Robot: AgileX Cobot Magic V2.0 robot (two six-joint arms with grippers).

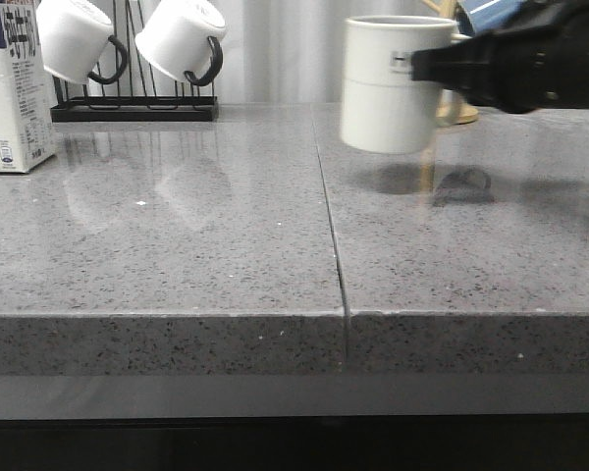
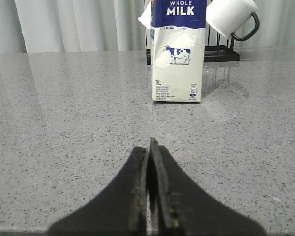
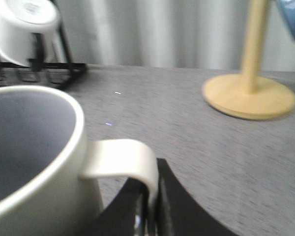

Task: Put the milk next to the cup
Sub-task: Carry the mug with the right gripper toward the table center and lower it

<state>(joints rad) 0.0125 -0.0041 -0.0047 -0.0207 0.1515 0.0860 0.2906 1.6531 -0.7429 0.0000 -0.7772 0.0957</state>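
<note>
The milk (image 1: pixel 12 83), a tall white carton with a dark blue top, stands at the far left of the counter; the left wrist view shows its cow picture (image 2: pixel 179 49). The cup (image 1: pixel 388 83), a large cream-white mug, hangs in the air above the counter's right half. My right gripper (image 3: pixel 150 206) is shut on the cup's handle (image 3: pixel 125 157); its dark arm (image 1: pixel 515 64) reaches in from the right. My left gripper (image 2: pixel 150 162) is shut and empty, low over the counter, some way in front of the milk. It is out of the front view.
A black rack (image 1: pixel 133 103) with two small white black-handled mugs (image 1: pixel 79 39) stands behind the milk. A wooden stand (image 3: pixel 250 91) with a round base and a blue mug (image 3: pixel 292 14) on it is at the back right. A seam (image 1: pixel 329 226) splits the grey counter.
</note>
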